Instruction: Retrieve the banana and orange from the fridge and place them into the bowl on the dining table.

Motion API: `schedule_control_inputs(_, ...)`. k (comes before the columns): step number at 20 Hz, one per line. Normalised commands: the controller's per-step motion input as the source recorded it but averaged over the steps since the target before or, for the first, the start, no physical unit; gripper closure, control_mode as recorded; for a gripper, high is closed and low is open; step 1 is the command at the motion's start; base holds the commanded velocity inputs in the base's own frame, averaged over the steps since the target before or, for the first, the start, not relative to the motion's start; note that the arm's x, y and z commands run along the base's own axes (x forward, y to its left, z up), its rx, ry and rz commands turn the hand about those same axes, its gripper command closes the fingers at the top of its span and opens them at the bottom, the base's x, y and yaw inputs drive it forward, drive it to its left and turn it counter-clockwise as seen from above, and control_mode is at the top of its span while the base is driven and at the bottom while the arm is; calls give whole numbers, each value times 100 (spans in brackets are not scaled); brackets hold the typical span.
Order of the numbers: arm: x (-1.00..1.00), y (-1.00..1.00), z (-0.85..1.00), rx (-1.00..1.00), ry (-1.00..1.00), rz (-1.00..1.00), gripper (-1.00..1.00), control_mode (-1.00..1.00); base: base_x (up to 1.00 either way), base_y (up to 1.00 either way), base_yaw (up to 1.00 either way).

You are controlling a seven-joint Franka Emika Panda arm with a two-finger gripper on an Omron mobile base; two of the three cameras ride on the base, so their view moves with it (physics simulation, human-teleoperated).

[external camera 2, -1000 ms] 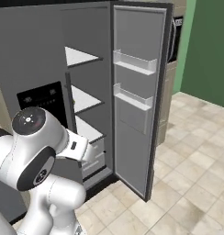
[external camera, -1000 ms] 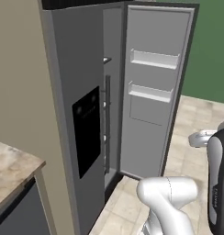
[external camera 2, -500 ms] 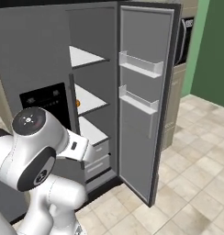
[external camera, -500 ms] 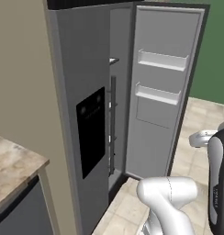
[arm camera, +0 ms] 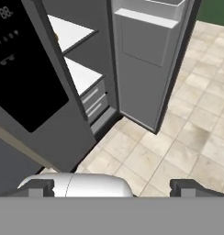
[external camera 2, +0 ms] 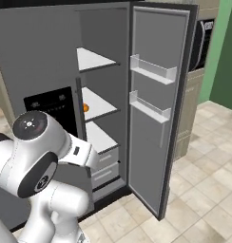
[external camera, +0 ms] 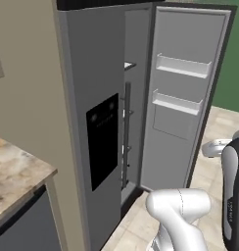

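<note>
The fridge (external camera: pixel 92 73) is a tall grey unit with a black dispenser panel (external camera 2: pixel 51 102), and its right door (external camera 2: pixel 156 95) stands swung wide open. White shelves show inside. The orange (external camera 2: pixel 85 107) is a small bright ball on the middle shelf, close behind the edge of the left door. The banana is hidden, and the bowl and the dining table are out of view. In the hand view my gripper (arm camera: pixel 114 187) is open with nothing between its fingertips (arm camera: pixel 40 186). It hangs well short of the fridge (arm camera: pixel 36 114), looking down at the floor before the open compartment.
Beige tiled floor (arm camera: pixel 178 137) spreads in front of the fridge. The open door (arm camera: pixel 146 46) bounds the compartment on the right, with two door racks (external camera: pixel 180 66). White drawers (external camera 2: pixel 106 163) sit low inside. A marbled counter corner (external camera: pixel 13 176) lies at the left, and a wall oven (external camera 2: pixel 203 42) at the right.
The whole picture has shifted in both base views, so the base has moved. The fridge now looms larger and nearer. The gripper stays open.
</note>
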Motion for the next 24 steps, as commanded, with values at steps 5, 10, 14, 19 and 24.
schedule_control_inputs(5,0,0,0,0,0,0,-100,100,31,-22,11)
schedule_control_inputs(10,0,0,0,0,0,0,-100,100,37,-21,8)
schedule_control_inputs(14,0,0,0,0,0,0,-100,100,39,-35,4)
schedule_control_inputs(19,0,0,0,0,0,0,-100,100,43,-20,3)
schedule_control_inputs(24,0,0,0,0,0,0,-100,100,50,-5,5)
